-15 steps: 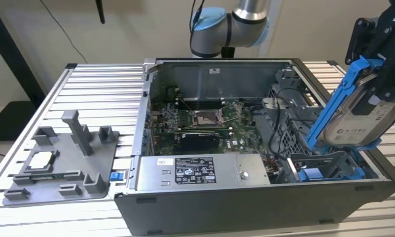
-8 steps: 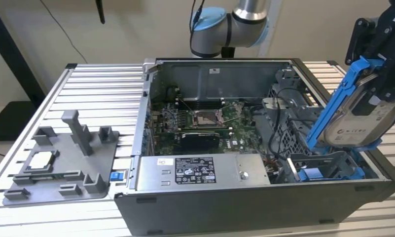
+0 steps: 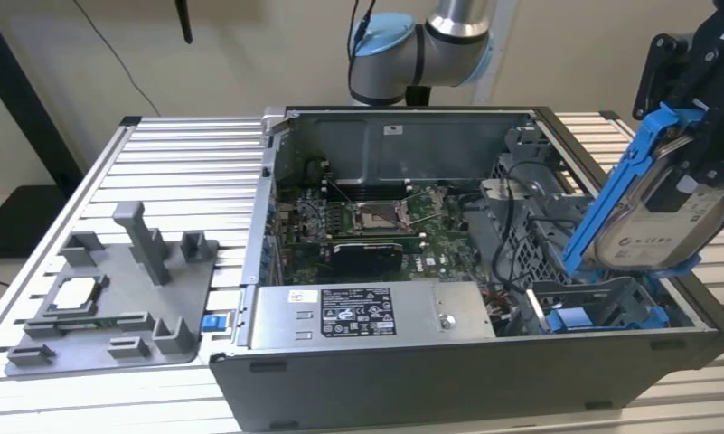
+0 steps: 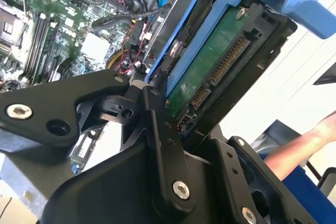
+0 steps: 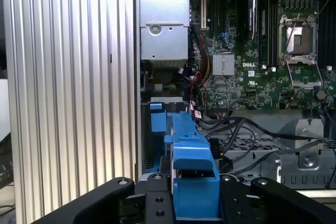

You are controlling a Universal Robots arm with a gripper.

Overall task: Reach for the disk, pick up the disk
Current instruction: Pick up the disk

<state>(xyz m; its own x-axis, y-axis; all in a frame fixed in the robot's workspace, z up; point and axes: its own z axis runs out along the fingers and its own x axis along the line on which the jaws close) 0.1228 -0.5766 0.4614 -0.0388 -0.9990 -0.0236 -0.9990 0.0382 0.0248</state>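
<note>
The disk (image 3: 665, 210), a silver-grey drive with a white label in blue plastic rails, hangs tilted above the open computer case's corner at the exterior view's right. My black gripper (image 3: 690, 127) comes down from above and is shut on its upper end. In the second wrist view the disk (image 4: 218, 64) shows its green circuit board and connector, clamped between the black fingers (image 4: 157, 129). In the first wrist view the disk's blue rail (image 5: 191, 166) sits edge-on between the fingers (image 5: 157, 203), above the case's drive bay.
The open computer case (image 3: 458, 380) holds a motherboard (image 3: 374, 221), a power supply (image 3: 368, 312), cables and a blue drive bay (image 3: 603, 316). A grey fixture tray (image 3: 108, 298) lies on the slatted table at the exterior view's left. A person's arm (image 4: 310, 140) is nearby.
</note>
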